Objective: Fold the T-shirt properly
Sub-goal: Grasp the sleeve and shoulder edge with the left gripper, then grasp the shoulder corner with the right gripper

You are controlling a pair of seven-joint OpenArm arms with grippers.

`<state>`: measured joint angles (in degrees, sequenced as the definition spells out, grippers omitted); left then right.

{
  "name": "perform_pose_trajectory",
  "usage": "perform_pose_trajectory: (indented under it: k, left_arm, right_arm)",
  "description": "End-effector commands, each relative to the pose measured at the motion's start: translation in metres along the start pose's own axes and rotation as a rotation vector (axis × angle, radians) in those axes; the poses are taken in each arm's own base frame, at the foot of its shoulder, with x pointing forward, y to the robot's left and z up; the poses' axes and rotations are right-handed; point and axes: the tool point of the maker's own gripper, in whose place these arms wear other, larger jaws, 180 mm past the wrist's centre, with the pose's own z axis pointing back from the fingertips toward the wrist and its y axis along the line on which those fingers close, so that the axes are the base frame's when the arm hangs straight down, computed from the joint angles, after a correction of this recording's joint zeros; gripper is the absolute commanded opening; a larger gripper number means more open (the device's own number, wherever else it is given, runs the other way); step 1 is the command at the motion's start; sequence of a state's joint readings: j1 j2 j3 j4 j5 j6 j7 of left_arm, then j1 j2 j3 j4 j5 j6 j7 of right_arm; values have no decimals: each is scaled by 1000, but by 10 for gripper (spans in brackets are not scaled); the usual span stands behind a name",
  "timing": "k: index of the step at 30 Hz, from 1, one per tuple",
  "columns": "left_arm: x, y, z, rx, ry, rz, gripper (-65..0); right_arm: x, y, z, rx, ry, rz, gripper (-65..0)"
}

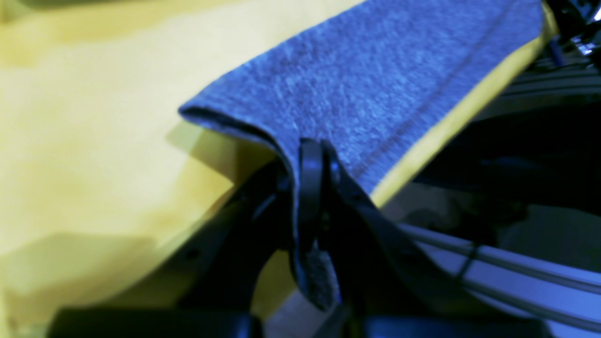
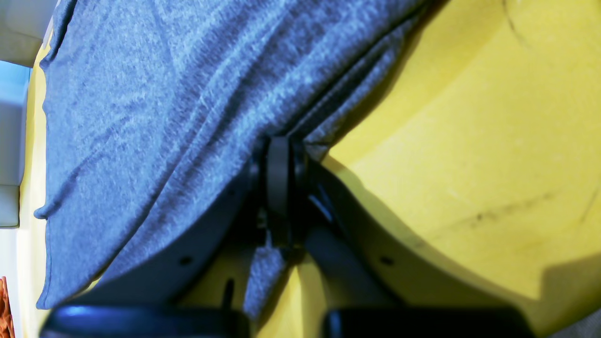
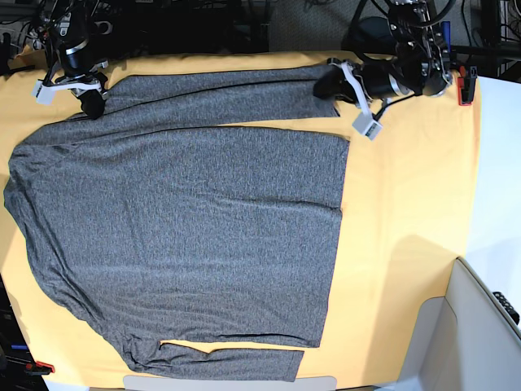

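The dark grey T-shirt [image 3: 179, 220] lies spread on the yellow-orange table cloth [image 3: 407, 204], long sleeves along the far and near edges. My left gripper [image 3: 328, 86] is shut on the cuff end of the far sleeve at the back right; the left wrist view shows the jaws [image 1: 312, 159] pinching grey fabric [image 1: 375, 80] lifted off the cloth. My right gripper [image 3: 92, 104] is shut on the shirt at the far left shoulder; the right wrist view shows the jaws [image 2: 279, 155] clamped on a gathered fold [image 2: 164, 117].
A black and silver clamp [image 3: 465, 85] holds the cloth at the back right corner. The table's right edge drops to white furniture [image 3: 480, 326] at the lower right. Cables and dark equipment [image 3: 203, 20] stand behind the table. An aluminium rail [image 1: 516, 272] runs beside the table edge.
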<state>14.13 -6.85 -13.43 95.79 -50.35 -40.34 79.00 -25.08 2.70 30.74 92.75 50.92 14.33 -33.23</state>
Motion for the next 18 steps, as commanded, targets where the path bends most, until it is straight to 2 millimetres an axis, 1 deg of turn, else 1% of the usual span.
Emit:
perform_pose_trajectory:
  k: [1, 4, 8, 15, 18]
  left_arm:
    - [-3, 11, 6, 52, 38, -17, -646]
    - [7, 10, 10, 60, 16, -44, -646]
    - [19, 5, 17, 76, -13, -90, -646]
    - [23, 2, 18, 78, -24, -101, -646]
    - [26, 2, 19, 81, -28, -108, -646]
  right_arm:
    - [-41, -30, 8, -126, 191, 41, -650]
    - [-41, -32, 11, -132, 197, 50, -650]
    - [-32, -24, 16, -116, 175, 78, -650]
    - [-16, -7, 26, -86, 135, 132, -650]
    - [-7, 3, 30, -66, 110, 157, -650]
